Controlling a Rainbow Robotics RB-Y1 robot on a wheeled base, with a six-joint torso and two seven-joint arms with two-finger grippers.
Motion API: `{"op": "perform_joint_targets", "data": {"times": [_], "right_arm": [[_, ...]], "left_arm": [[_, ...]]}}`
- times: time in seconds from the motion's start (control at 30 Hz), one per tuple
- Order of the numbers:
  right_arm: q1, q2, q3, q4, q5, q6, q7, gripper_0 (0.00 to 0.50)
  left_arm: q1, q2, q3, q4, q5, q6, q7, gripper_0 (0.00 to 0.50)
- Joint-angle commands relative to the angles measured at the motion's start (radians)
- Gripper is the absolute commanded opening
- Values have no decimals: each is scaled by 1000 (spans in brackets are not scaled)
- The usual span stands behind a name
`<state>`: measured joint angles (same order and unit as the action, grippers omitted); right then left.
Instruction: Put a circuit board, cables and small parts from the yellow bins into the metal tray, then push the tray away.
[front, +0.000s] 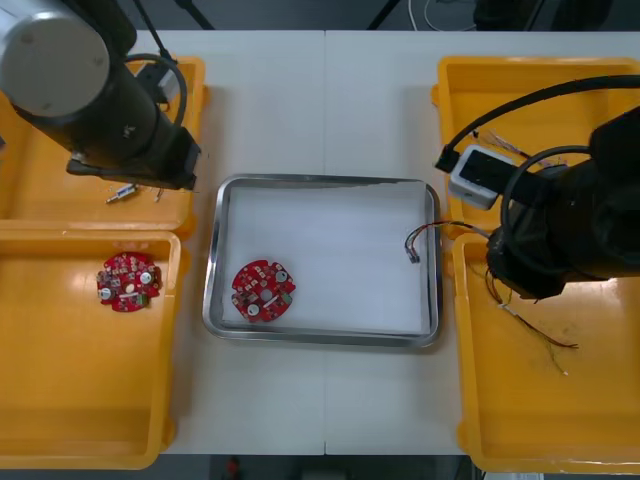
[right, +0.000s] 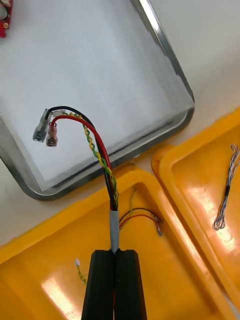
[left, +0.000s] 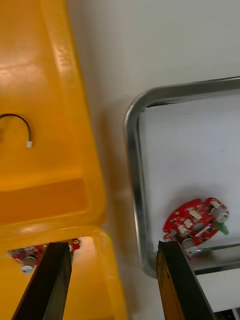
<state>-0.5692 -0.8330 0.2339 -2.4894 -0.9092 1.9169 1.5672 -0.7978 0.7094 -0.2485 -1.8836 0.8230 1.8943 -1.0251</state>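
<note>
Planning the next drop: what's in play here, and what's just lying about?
In play: red and yellow cable, right gripper shut on it, metal tray, board inside.
Lying about: binned board, blue and white cable, left gripper above left bins.

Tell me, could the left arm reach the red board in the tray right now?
Probably yes: the left gripper is open and empty, close to the metal tray at its left rim, and nothing covers the circuit board there.

Black arms (front: 570, 220), fingers (right: 102, 285), grey cap (front: 45, 55) (left), seemingly sheathed wrist cables (front: 540, 96)
</note>
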Motion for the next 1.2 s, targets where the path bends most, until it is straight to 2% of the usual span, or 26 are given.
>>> {"op": "perform_joint_targets", "data": {"times": [0.03,0.3,0.37,0.43,0.57,0.77,1.2], "right_arm": [[-132,49,142,-8,50,3,27,0],[-215,187,268,104,104,3,51,0],[-228,213,292,132,119,3,79,0],[-238,236,329,164,150,3,160,0],[-236,239,387,195,196,3,267,0],[-233,242,486,238,285,-22,363,0],[-233,290,561,420,288,-191,375,0]], "left_arm": [[-46,65,95,83,-9,-1,-101,500],[-83,84,115,271,-68,-110,-248,500],[-100,87,115,330,-70,-144,-276,500],[-116,87,115,406,-70,-196,-317,500],[-138,87,115,523,-81,-297,-382,500],[-150,85,115,638,-94,-425,-487,500],[-150,78,115,807,-84,-670,-690,500]]}}
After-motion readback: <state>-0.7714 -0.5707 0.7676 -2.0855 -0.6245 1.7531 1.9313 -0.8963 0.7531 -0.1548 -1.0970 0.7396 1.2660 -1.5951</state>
